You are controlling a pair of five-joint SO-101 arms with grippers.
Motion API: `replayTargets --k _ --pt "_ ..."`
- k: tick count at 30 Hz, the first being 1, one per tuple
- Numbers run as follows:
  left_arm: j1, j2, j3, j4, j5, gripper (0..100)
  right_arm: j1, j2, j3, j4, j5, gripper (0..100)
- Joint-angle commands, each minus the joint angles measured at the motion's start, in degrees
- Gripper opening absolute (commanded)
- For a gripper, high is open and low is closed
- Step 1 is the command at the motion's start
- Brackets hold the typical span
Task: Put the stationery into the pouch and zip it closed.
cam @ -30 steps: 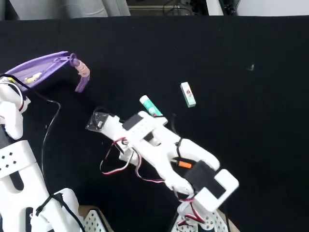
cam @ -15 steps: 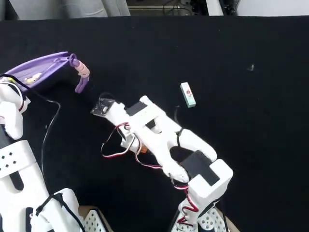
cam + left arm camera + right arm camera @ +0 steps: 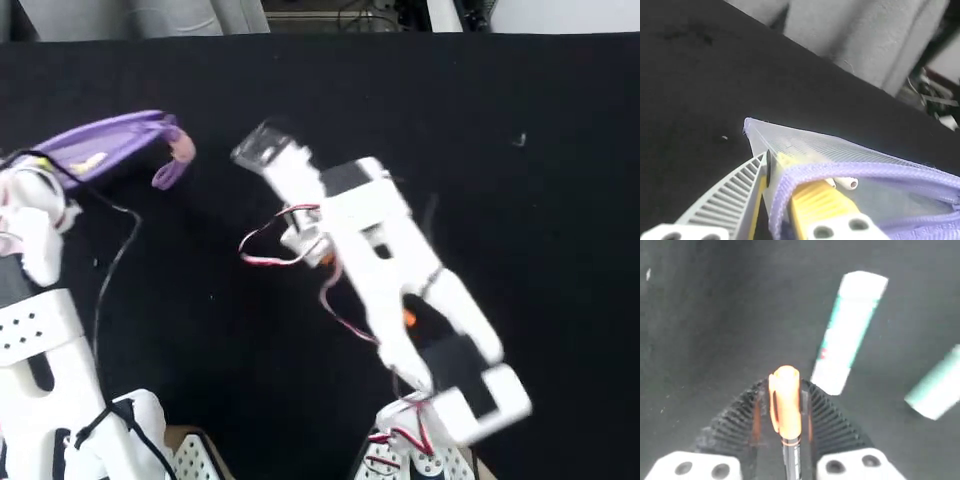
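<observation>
One orange pen (image 3: 785, 410) sits clamped in right gripper (image 3: 784, 386).

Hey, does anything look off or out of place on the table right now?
Nothing looks spilled or damaged. The left pincer clamps the purple pouch by one end. The right pincer holds an orange-capped pen. Two green-and-white stationery pieces lie loose on the black table, outside the pouch.
</observation>
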State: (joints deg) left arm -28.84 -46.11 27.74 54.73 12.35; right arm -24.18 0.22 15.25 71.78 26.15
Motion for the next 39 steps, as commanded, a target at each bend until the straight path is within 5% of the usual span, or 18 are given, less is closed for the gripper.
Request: replayTargets --k 1,12,21,29,39 --pt "6.02 -0.97 -1.8 1.58 0.26 3 4.13 -14.99 -3.12 -0.09 0.26 1.1" --pt "18.77 -0.44 -13.49 15.56 0.53 3 6.51 -39.78 -3.03 -11.87 -6.15 1.1" --pt "25.63 -0.44 -13.58 17.49 0.62 3 3.96 -54.99 -2.77 -24.53 -10.46 1.1" --pt "29.23 -0.35 -10.59 16.97 0.62 3 -3.34 -62.2 -0.92 -33.49 -12.66 1.1" --pt "29.76 -0.44 -8.75 15.47 0.62 3 -14.86 -70.46 21.76 -62.15 -12.66 1.1"
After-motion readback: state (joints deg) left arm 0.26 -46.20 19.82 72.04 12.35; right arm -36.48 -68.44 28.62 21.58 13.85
